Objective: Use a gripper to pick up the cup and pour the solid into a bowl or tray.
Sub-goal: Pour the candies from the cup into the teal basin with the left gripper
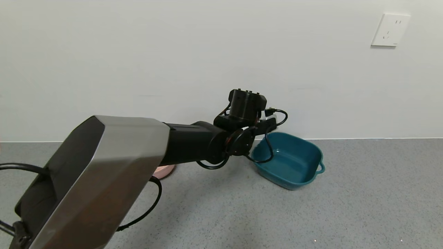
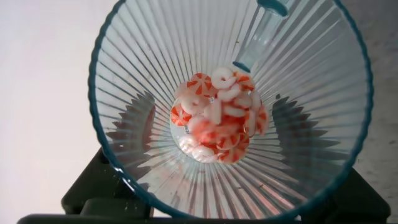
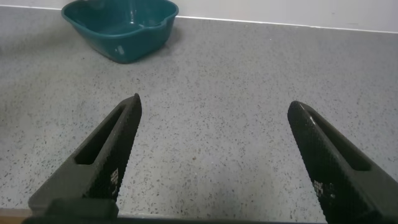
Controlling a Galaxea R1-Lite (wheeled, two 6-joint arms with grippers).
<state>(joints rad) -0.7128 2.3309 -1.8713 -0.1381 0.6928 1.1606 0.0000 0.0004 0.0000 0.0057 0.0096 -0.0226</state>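
At the lower left of the head view the silver-grey left arm [image 1: 100,180] reaches toward frame centre, where the left pincer [image 1: 268,124] is held up above the far-left rim of the teal basin [image 1: 294,173], closed around the ribbed cup [image 2: 230,112]; the white and orange-red solid [image 2: 219,117] lies heaped in the cup's bottom. A pink bowl [image 1: 165,170] peeks from under the arm. Grey desk [image 1: 363,200] lies bare right of the basin up to the wall edge. The right pincer [image 3: 217,155] hangs spread wide, holding nothing, over speckled desk, with the basin far off at the upper left of its view
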